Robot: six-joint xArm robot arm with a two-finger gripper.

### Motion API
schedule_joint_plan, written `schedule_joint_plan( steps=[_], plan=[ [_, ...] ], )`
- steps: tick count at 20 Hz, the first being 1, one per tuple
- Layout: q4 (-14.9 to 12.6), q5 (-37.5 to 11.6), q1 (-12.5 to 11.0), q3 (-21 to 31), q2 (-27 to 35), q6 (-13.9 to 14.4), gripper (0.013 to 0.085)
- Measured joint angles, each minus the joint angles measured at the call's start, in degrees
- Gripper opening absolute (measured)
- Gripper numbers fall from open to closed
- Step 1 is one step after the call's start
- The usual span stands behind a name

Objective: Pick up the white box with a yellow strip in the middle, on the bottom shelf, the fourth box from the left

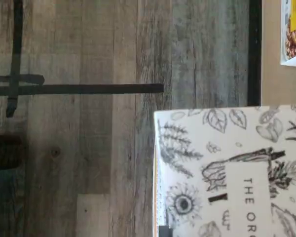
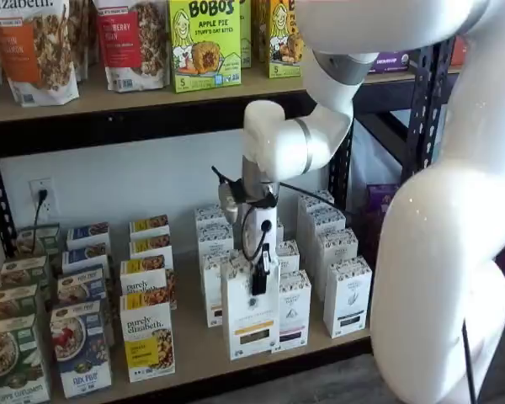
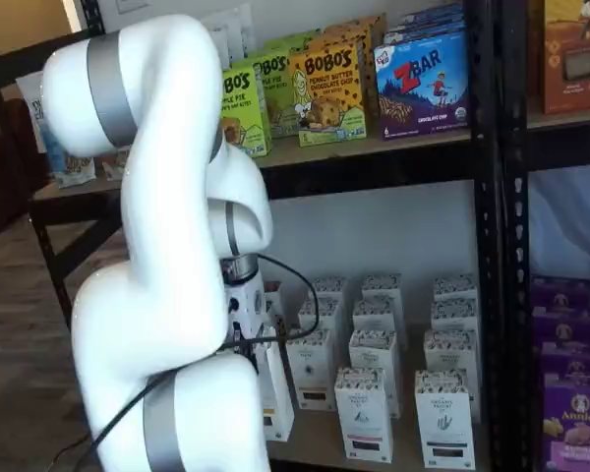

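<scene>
The gripper [image 2: 258, 282] hangs at the top front of the white box [image 2: 250, 324], which is held in the air just off the front edge of the bottom shelf [image 2: 194, 358], at 9 o'clock of a black-strip carton [image 2: 295, 311]. Only one dark finger shows (side-on), but the box is held. The wrist view shows the box's leaf-printed top [image 1: 232, 168] beside the floor, suggesting the carton is held out past the shelf edge.

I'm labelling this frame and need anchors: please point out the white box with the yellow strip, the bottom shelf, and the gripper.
white box [image 2: 249, 324]: a shelf view, on its front face above the yellow strip.
bottom shelf [image 2: 204, 358]: a shelf view, on bare board before the boxes.
gripper [image 2: 258, 284]: a shelf view, at the black fingers over the box's top.
</scene>
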Motion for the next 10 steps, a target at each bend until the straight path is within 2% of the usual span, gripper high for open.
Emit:
schedule_joint_plan(
  steps=[5, 10],
  plan=[
    [-0.92, 2.3, 0.0, 1.42, -3.55, 0.85, 0.041],
    [0.2, 5.22, -0.19, 2.13, -6.21, -0.08, 0.041]
  ],
)
